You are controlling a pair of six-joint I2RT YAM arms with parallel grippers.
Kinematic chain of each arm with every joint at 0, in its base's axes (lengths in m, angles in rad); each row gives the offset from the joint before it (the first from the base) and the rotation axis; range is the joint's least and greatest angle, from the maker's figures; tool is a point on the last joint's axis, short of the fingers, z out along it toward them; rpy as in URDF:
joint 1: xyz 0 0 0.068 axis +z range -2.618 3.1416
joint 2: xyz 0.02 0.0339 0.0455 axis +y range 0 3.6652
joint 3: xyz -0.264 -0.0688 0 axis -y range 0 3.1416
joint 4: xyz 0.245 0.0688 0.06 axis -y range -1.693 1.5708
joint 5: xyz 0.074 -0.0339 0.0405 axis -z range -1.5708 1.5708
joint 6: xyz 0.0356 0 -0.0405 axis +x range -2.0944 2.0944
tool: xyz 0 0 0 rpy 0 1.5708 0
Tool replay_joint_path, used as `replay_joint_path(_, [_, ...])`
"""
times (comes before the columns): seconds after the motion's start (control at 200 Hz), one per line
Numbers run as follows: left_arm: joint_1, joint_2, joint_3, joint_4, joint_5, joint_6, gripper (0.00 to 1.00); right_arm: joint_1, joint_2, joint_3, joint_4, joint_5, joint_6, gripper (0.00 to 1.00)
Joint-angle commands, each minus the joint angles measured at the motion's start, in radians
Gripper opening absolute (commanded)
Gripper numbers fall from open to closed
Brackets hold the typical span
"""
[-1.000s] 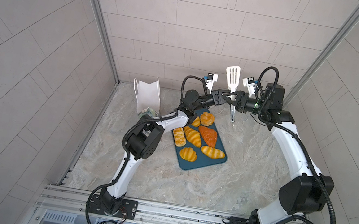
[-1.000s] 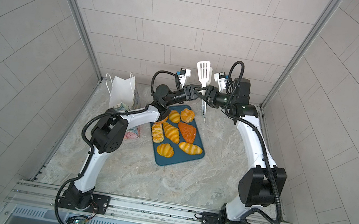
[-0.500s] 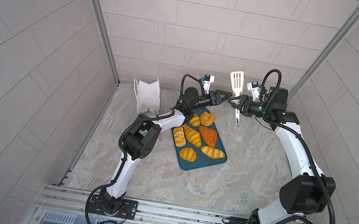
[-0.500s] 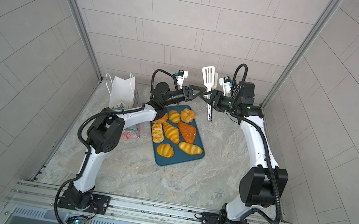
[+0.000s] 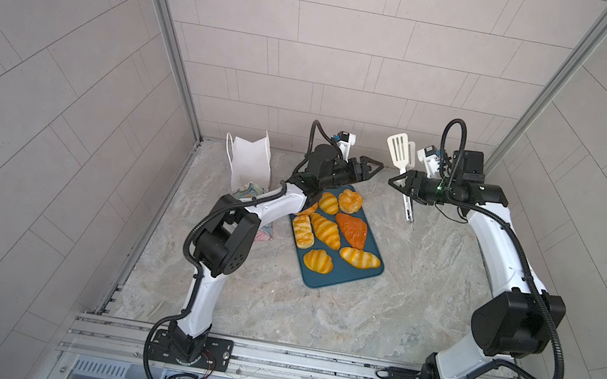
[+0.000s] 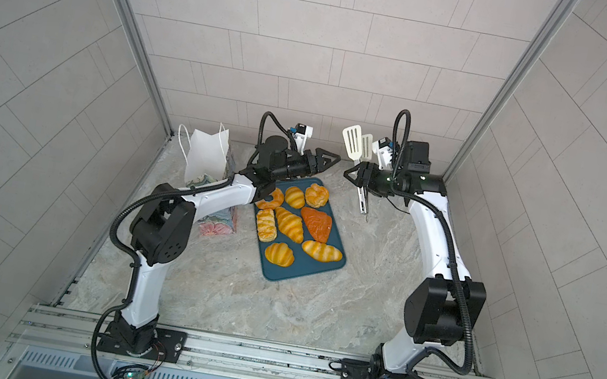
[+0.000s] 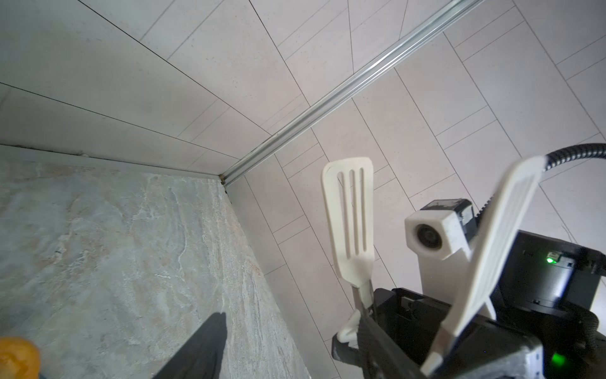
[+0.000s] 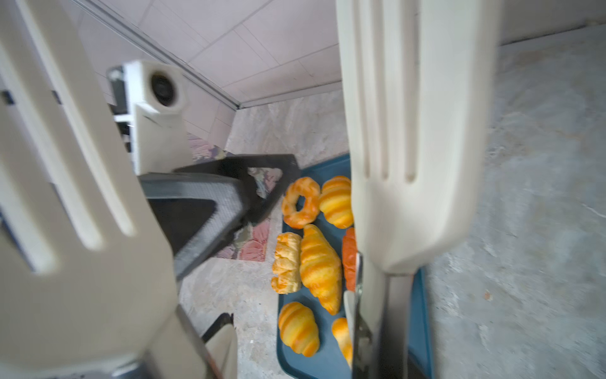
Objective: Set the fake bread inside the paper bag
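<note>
Several golden pieces of fake bread [image 5: 325, 230] and one darker orange piece [image 5: 351, 230] lie on a dark teal tray [image 5: 336, 278]; the right wrist view shows them too, among them a ring [image 8: 300, 203]. The paper bag [image 5: 249, 162] stands at the back left, its white inside showing, with the left arm passing in front of it. My left gripper [image 5: 372, 167] hangs open and empty above the tray's far end. Facing it a short way off, my right gripper [image 5: 400, 182] is shut on white slotted tongs [image 5: 398, 154], paddles up, which fill much of its wrist view.
Tiled walls close in the back and both sides, and the bag sits close to the left wall. The tongs' handle end [image 5: 409, 215] hangs over bare marbled floor [image 5: 428, 263] to the right of the tray. The tongs [image 7: 352, 223] are held up just right of the tray's far end.
My left gripper has opened and let go of the tongs. The right gripper has drawn to the right with them, and a gap has opened between the two grippers.
</note>
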Motion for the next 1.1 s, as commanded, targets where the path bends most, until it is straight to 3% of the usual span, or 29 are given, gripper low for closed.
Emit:
replay_joint_path(0.0, [0.008,-0.074,0.011,-0.161,-0.057,0.116,0.71,-0.004,0.001,0.033,-0.096,0.159,-0.109,0.63])
replay_joint_path(0.265, [0.01,-0.106,0.093,-0.461,-0.144,0.248,0.72,0.011,-0.005,-0.011,-0.204,0.535,-0.201,0.62])
replay_joint_path(0.475, [0.007,-0.117,0.16,-0.625,-0.209,0.324,0.72,0.084,0.008,-0.042,-0.259,0.839,-0.248,0.63])
replay_joint_path(0.641, [-0.006,-0.124,0.185,-0.706,-0.215,0.391,0.72,0.132,0.026,-0.035,-0.278,0.855,-0.256,0.65])
replay_joint_path(0.801, [-0.012,-0.132,0.156,-0.656,-0.123,0.406,0.74,0.116,-0.007,-0.057,-0.232,0.611,-0.266,0.66])
replay_joint_path(0.936, [-0.013,-0.151,0.148,-0.638,-0.095,0.417,0.75,0.106,-0.022,-0.05,-0.227,0.61,-0.248,0.65])
replay_joint_path(1.016, [-0.026,-0.169,0.152,-0.67,-0.102,0.484,0.76,0.102,-0.01,-0.029,-0.261,0.554,-0.276,0.65])
replay_joint_path(1.096, [-0.055,-0.187,0.171,-0.749,-0.181,0.596,0.79,0.102,-0.006,-0.027,-0.276,0.526,-0.295,0.64])
